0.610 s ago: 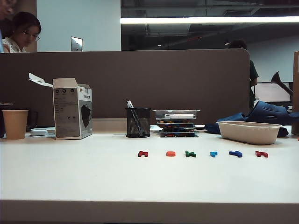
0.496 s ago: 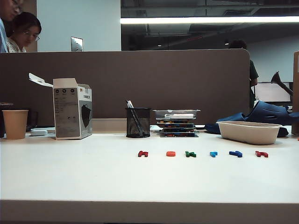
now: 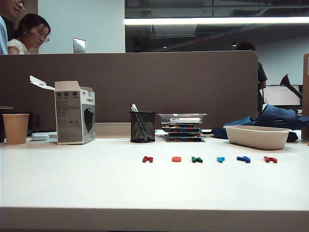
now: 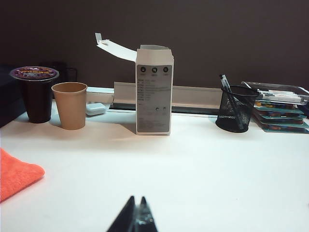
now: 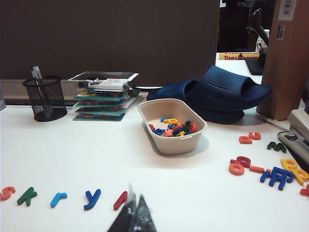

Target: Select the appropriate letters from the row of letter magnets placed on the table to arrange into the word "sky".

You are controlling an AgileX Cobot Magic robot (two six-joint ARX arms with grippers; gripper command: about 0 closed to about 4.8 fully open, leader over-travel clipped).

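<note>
The row of letter magnets lies on the white table [image 3: 72, 183]: a dark red letter [image 3: 147, 159], the orange-red s [image 3: 176, 159], the dark green k [image 3: 197, 159], a light blue letter [image 3: 220, 159], the dark blue y [image 3: 244, 159] and a red letter [image 3: 270, 159]. The right wrist view shows the s [image 5: 7, 193], k [image 5: 27, 195], light blue r [image 5: 58, 198], y [image 5: 91, 198] and the red letter [image 5: 120, 200]. My right gripper [image 5: 135, 197] is shut and empty, held well above the table. My left gripper [image 4: 136, 199] is shut and empty over bare table. Neither gripper shows in the exterior view.
Along the back stand a paper cup [image 3: 15, 128], an open carton [image 3: 75, 112], a mesh pen cup [image 3: 143, 126], stacked trays [image 3: 183, 126], a beige bowl [image 3: 257, 137] of letters and blue slippers [image 3: 275, 116]. Loose letters [image 5: 270, 171] lie to the right of the bowl. An orange cloth [image 4: 14, 171] lies far left.
Nothing on the table has moved. Only the people behind the partition have shifted a little.
</note>
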